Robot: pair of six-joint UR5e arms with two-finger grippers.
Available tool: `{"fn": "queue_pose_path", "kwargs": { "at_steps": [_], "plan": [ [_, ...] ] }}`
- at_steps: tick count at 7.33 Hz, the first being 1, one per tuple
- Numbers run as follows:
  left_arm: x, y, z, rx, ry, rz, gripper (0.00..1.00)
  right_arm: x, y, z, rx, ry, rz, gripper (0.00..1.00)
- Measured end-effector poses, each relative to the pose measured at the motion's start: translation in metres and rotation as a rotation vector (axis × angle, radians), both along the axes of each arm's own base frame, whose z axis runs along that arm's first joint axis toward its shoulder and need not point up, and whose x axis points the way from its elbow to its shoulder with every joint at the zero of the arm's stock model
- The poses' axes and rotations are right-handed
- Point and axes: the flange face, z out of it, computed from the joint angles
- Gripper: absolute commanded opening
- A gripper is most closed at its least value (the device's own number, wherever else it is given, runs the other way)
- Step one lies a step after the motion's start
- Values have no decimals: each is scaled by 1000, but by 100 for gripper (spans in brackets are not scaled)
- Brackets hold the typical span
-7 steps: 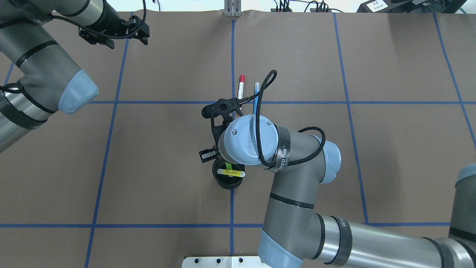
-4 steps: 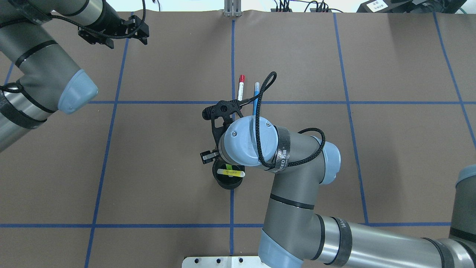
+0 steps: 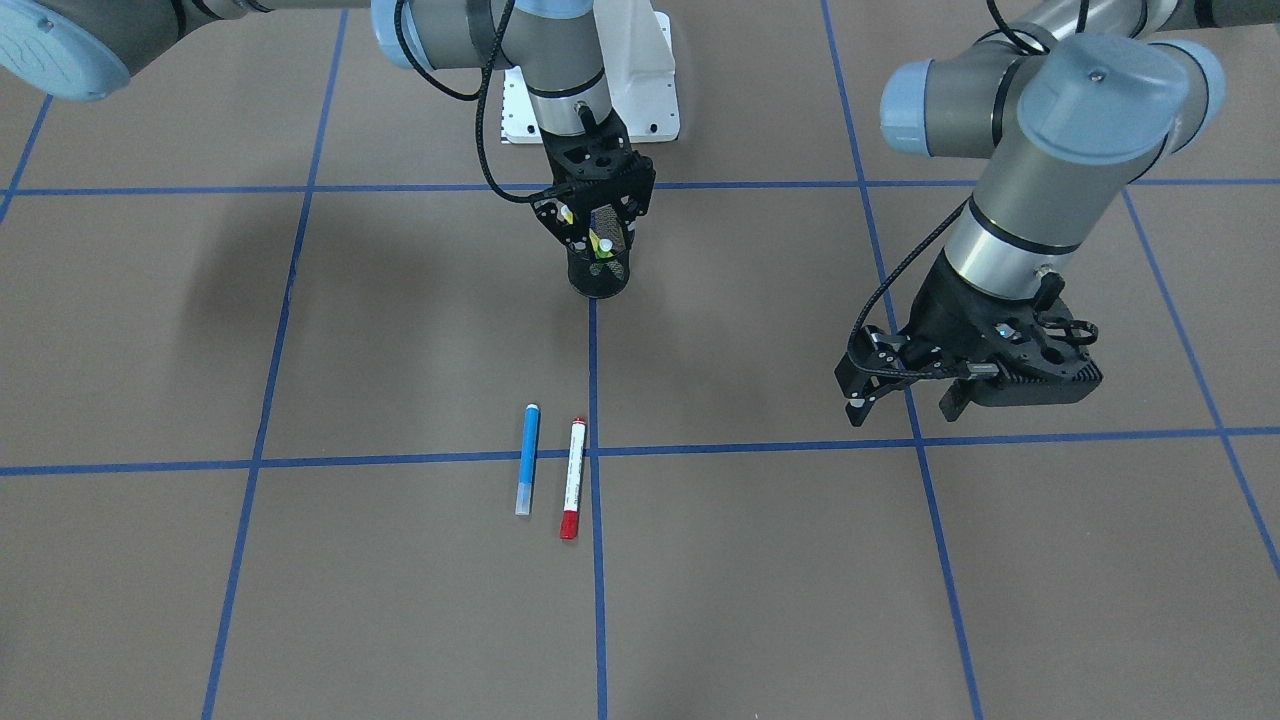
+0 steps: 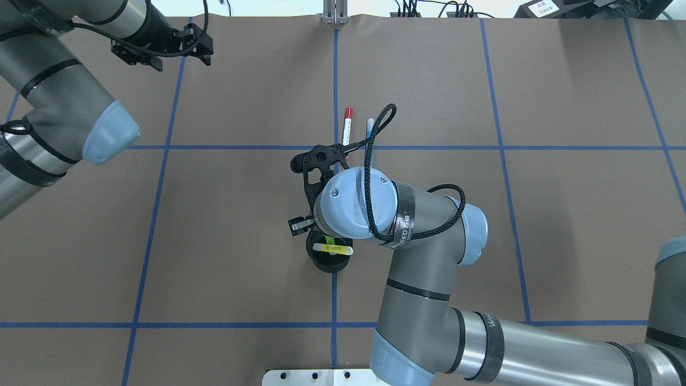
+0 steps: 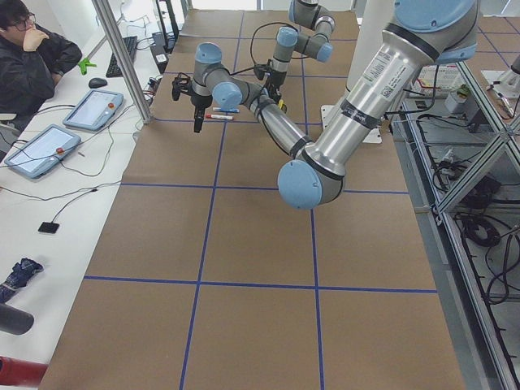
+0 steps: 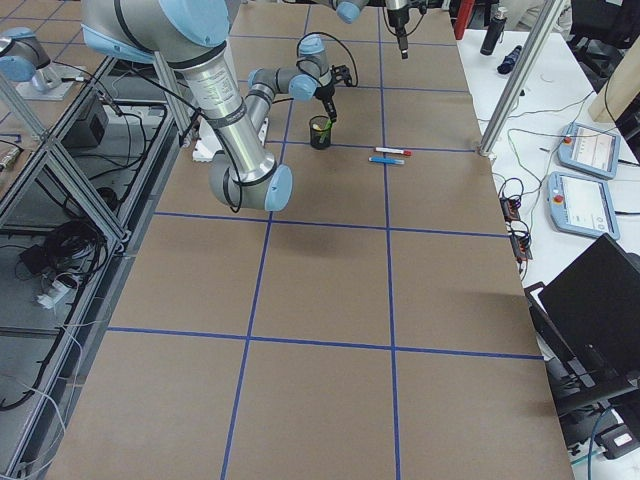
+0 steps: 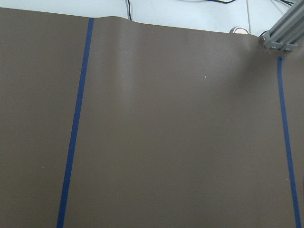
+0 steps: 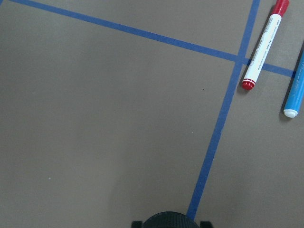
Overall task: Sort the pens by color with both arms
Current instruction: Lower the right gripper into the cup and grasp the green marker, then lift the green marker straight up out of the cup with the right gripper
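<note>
While the right pincer (image 3: 597,218) hangs directly over the black mesh cup (image 3: 598,278), its fingers are spread to either side of the cup mouth and clamp nothing. In the cup: the yellow pen (image 4: 332,249) rests across the mouth, and the green pen (image 4: 328,239) is mostly hidden under the right wrist. The cup sits on the centre tape line (image 3: 599,620), between the white base plate (image 3: 655,70) and the two loose pens.

On the surface (image 3: 300,600) the blue pen (image 3: 527,458) and the red-capped white pen (image 3: 572,478) lie flat, side by side, near-parallel, not touching. Both cross the transverse tape line (image 3: 300,462). The red-capped one is just beside the centre line with its cap pointing away from the robot; the blue one is on the robot's right of it. There is open surface on every side of the pair, including the stretch between them and the cup.

The left pincer (image 3: 900,410) is off on the robot's left, well apart from the pens and cup. It hangs above the surface, fingers apart, holding nothing. Its wrist view takes in only surface, tape, the far edge and an aluminium post (image 7: 280,38).

In the way: from overhead the right wrist covers part of the cup, and the wrist cable (image 4: 367,182) loops across the blue pen. Past the far edge — an operator (image 5: 32,49) at a bench with tablets (image 5: 89,110).
</note>
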Motion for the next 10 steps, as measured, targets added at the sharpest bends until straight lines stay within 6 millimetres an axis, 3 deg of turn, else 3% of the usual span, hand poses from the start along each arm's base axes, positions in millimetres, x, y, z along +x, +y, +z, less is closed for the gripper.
{"fn": "queue_pose_path", "kwargs": {
  "at_steps": [1,2,5,8,10],
  "plan": [
    [0,0,0,0,0,0,100,0,0,0,0,0,0,10],
    [0,0,0,-1,-1,0,100,0,0,0,0,0,0,0],
    [0,1,0,-2,0,0,100,11,-1,-7,5,-17,8,0],
    [1,3,-1,-17,17,20,100,66,-2,-42,17,-72,60,0],
    [1,4,-2,-23,24,24,100,102,-16,-63,27,-122,134,0]
  ]
}}
